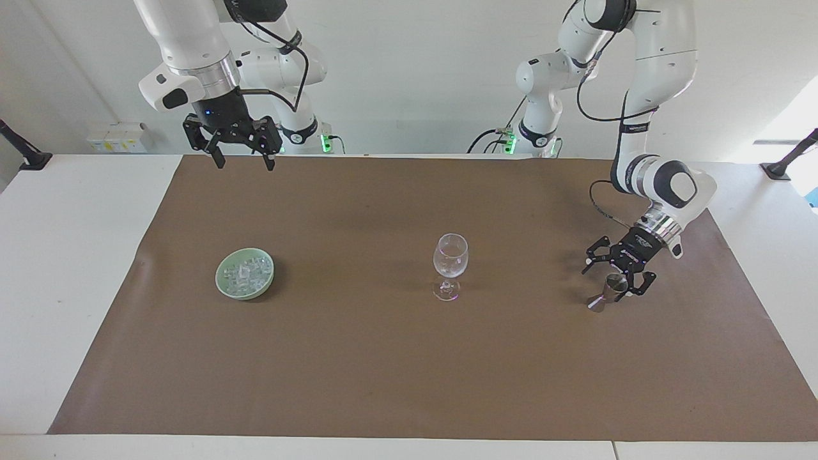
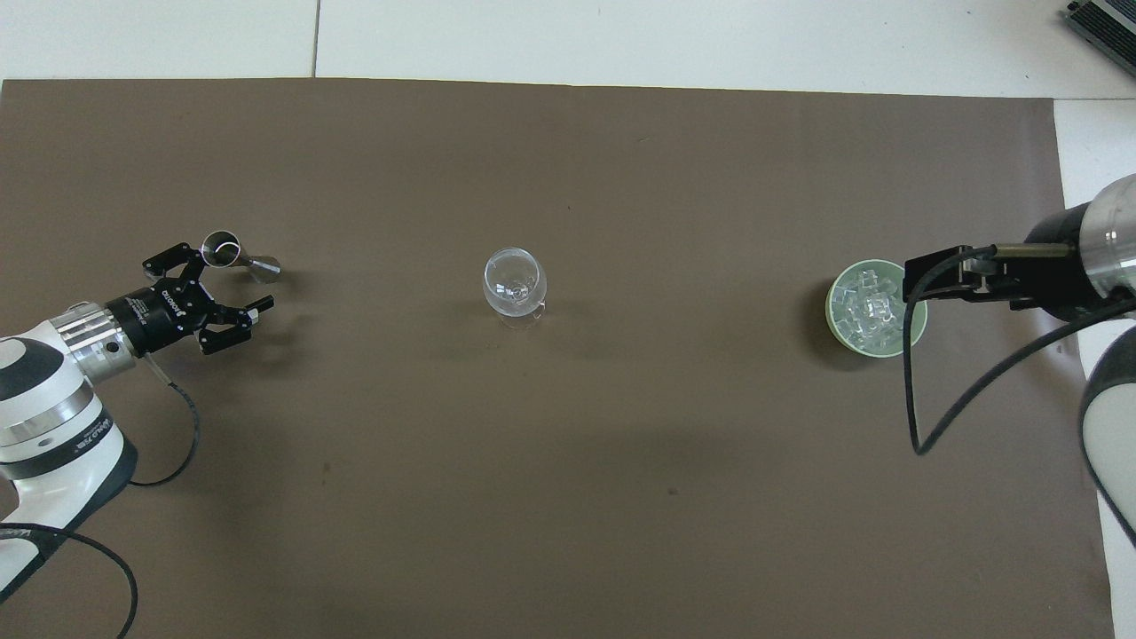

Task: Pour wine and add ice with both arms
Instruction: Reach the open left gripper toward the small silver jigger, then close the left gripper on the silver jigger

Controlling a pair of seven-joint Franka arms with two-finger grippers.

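Note:
An empty clear wine glass (image 1: 450, 257) (image 2: 514, 282) stands mid-mat. A small metal jigger (image 1: 607, 292) (image 2: 232, 256) stands toward the left arm's end. My left gripper (image 1: 613, 280) (image 2: 227, 280) is open and low, right at the jigger. In the facing view the jigger's cup shows between its fingers, with no grip. A pale green bowl (image 1: 223, 286) (image 2: 834, 311) of ice (image 1: 246, 271) (image 2: 863, 306) sits toward the right arm's end. My right gripper (image 1: 240, 153) (image 2: 932, 271) hangs open and empty, high above the table. From above it overlaps the bowl's rim.
A brown mat (image 1: 383, 370) covers most of the white table (image 1: 70, 268). A small white box (image 1: 118, 137) sits by the wall at the right arm's end. Black clamps (image 1: 789, 156) stand at both table ends.

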